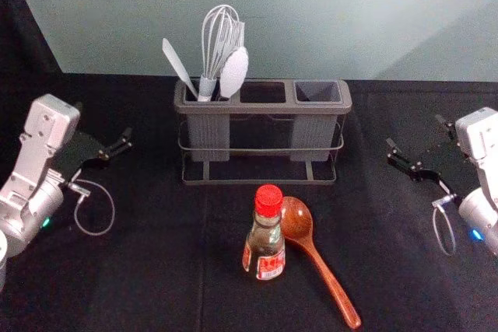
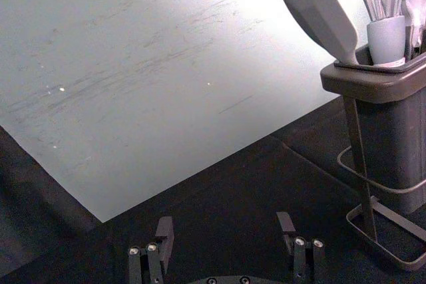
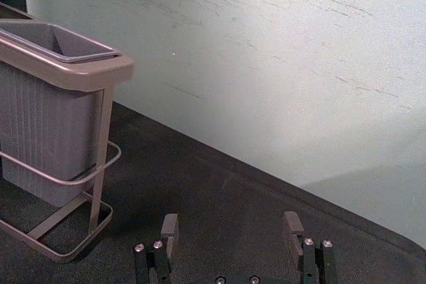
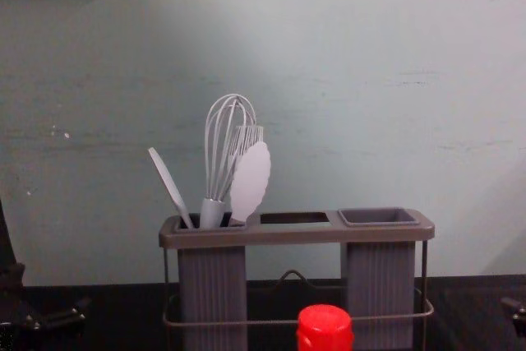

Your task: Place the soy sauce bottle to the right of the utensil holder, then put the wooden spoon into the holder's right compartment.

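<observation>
Black cloth-covered table (image 1: 148,270), pale grey-green wall (image 1: 311,21) behind. Clear glass soy sauce bottle with red cap (image 1: 268,239) upright in front of the dark grey rectangular utensil holder (image 1: 262,107). Brown wooden spoon (image 1: 296,219) lies just right of the bottle, handle angled near-right. Left claw (image 1: 103,120) left of holder, right claw (image 1: 414,131) right of it; both have fingers spread apart.

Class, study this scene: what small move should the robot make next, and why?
Probably the right gripper, open and holding nothing, should reach toward the soy sauce bottle. The bottle must go first, yet it stands in front of the utensil holder, not to its right, and this gripper is on the holder's right side.
</observation>
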Robot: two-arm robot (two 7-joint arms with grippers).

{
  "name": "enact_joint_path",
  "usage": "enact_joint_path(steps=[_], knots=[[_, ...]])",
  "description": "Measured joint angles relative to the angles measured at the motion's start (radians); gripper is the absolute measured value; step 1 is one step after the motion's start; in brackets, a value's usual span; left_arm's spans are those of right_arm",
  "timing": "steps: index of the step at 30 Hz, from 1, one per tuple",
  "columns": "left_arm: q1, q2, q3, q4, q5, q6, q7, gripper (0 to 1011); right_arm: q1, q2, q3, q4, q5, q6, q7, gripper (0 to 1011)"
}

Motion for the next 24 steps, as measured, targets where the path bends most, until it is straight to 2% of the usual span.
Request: enact_joint_path(steps=[24], knots=[[0.0, 0.0, 0.0, 0.0, 0.0, 0.0, 0.0, 1011, 0.0, 0.0, 0.0, 0.0, 0.0, 0.0, 0.0, 1003]])
